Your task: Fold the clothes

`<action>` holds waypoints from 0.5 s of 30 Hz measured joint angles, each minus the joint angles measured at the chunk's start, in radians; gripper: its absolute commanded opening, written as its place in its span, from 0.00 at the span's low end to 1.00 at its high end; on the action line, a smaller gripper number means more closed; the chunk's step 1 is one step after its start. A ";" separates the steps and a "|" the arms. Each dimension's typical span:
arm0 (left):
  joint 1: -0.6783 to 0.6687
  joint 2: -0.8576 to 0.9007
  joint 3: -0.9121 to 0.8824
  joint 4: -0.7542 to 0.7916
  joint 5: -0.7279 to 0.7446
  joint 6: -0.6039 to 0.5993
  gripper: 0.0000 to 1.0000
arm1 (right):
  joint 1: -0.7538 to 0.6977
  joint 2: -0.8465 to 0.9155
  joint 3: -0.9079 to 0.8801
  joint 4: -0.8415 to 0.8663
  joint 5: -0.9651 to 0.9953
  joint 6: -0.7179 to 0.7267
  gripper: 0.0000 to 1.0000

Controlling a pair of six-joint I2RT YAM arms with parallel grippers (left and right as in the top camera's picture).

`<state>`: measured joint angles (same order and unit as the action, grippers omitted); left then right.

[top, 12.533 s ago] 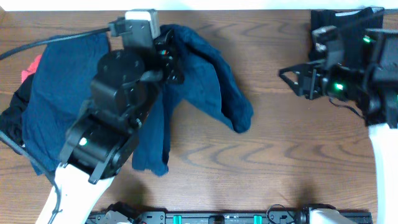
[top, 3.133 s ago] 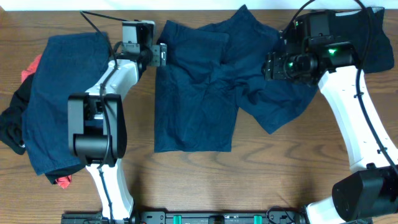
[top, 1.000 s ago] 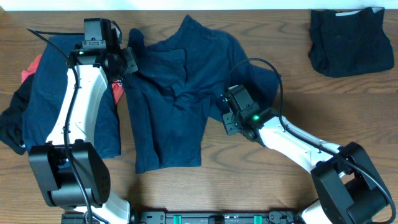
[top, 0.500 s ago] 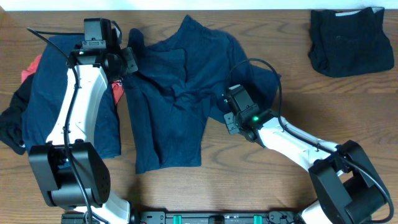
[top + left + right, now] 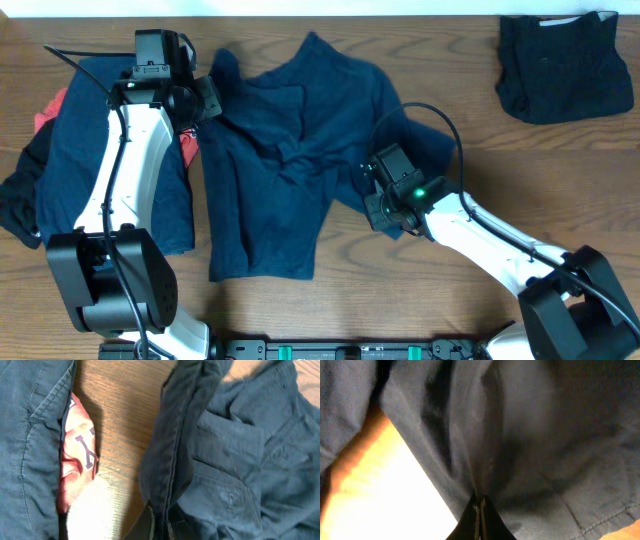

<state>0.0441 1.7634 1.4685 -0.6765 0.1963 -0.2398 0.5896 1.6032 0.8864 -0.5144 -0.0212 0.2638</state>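
Dark navy shorts point(image 5: 290, 170) lie crumpled in the middle of the table. My left gripper point(image 5: 205, 95) is shut on their upper left corner; in the left wrist view the seamed edge point(image 5: 170, 450) runs down into the gripper point(image 5: 160, 522). My right gripper point(image 5: 375, 205) is shut on the shorts' right edge, and the right wrist view shows navy fabric point(image 5: 520, 435) pinched between the closed tips of the gripper point(image 5: 479, 505). More clothes sit piled at the left: a navy piece point(image 5: 90, 150), a red-orange one point(image 5: 48, 110) and a black one point(image 5: 20, 200).
A folded black garment point(image 5: 565, 65) lies at the far right corner. The red-orange garment with white print point(image 5: 77, 465) peeks out beside the left gripper. Bare wood point(image 5: 450, 290) runs along the front, and a rail point(image 5: 330, 350) lines the front edge.
The right gripper has closed on the shorts' right edge and shifted slightly toward the front right, dragging fabric with it. The shorts' lower hem slid left. The left arm has moved down and to the left.
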 measured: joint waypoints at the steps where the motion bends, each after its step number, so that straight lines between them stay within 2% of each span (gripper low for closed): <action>1: 0.000 0.000 0.000 0.000 0.000 0.000 0.06 | 0.000 -0.003 0.000 -0.016 -0.008 0.002 0.01; 4: 0.000 0.000 0.000 0.000 0.000 0.000 0.06 | -0.002 -0.006 0.000 -0.030 -0.022 0.019 0.01; 5: 0.000 0.000 0.000 0.000 0.000 0.000 0.06 | -0.005 -0.011 0.000 -0.026 -0.026 0.026 0.05; 7: 0.000 0.000 0.000 0.000 0.000 0.000 0.06 | -0.018 -0.032 0.002 -0.017 -0.030 0.047 0.25; 10: 0.000 0.000 0.000 0.000 0.000 0.000 0.06 | -0.053 -0.077 0.032 -0.016 -0.032 0.052 0.46; 13: 0.000 0.000 0.000 0.000 0.000 0.000 0.06 | -0.095 -0.116 0.089 -0.001 -0.019 0.049 0.48; 15: 0.000 0.000 0.000 0.000 0.000 0.000 0.06 | -0.125 -0.124 0.113 0.020 -0.005 0.046 0.44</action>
<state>0.0441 1.7634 1.4685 -0.6762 0.1959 -0.2398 0.4644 1.4796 0.9993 -0.4946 -0.0261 0.3099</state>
